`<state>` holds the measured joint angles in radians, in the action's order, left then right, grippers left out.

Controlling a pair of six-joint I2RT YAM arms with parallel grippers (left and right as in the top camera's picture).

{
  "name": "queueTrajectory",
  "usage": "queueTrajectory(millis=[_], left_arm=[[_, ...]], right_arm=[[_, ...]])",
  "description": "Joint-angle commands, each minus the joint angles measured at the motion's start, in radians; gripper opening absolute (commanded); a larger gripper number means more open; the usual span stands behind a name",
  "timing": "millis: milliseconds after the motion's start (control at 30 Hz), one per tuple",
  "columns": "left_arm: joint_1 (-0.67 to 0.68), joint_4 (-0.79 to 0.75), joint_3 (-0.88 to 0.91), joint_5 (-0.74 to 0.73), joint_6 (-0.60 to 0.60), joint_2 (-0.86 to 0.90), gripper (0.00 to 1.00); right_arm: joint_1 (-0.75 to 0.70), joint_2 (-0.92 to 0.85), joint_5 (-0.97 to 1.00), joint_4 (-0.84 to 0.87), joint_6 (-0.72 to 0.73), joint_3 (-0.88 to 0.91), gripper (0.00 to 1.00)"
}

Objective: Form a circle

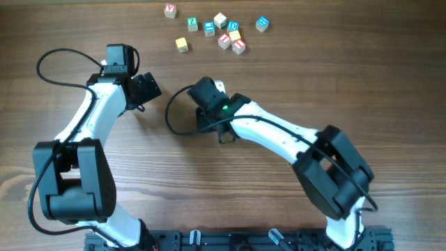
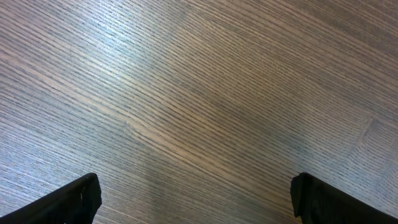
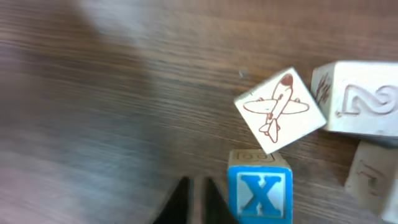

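Right wrist: the right gripper (image 3: 196, 200) seems almost closed, empty, just beside a small blue wooden "X" cube (image 3: 260, 193); the left gripper (image 2: 196, 199) gapes wide.

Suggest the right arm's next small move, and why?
Probably nudge the blue X cube sideways with the right gripper: its fingertips are nearly together, empty, right beside that cube, which crowds the airplane cube. Overhead, the cubes are a loose clump, not a ring.
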<state>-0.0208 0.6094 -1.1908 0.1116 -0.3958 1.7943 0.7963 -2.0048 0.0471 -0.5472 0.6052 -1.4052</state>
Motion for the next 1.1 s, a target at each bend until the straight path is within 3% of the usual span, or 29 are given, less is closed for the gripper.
queueTrajectory(millis=[0,100,167,500,1067], left_arm=[[-0.005,0.0,-0.008,0.01,-0.009,-0.016,1.0],[-0.005,0.0,-0.008,0.01,-0.009,-0.016,1.0],[-0.005,0.0,-0.008,0.01,-0.009,-0.016,1.0],[-0.005,0.0,-0.008,0.01,-0.009,-0.016,1.0],[-0.005,0.0,-0.008,0.01,-0.009,-0.016,1.0]], right_arm=[[0.002,0.098,0.001,-0.047,-0.031,-0.042,0.39],[0.002,0.097,0.027,-0.118,-0.084,-0.042,0.57],[0.002,0.082,0.066,-0.156,-0.083,-0.04,0.61],[0.003,-0.003,0.141,-0.111,-0.08,-0.007,0.51],[0.003,-0.036,0.155,-0.074,-0.071,-0.003,0.45]])
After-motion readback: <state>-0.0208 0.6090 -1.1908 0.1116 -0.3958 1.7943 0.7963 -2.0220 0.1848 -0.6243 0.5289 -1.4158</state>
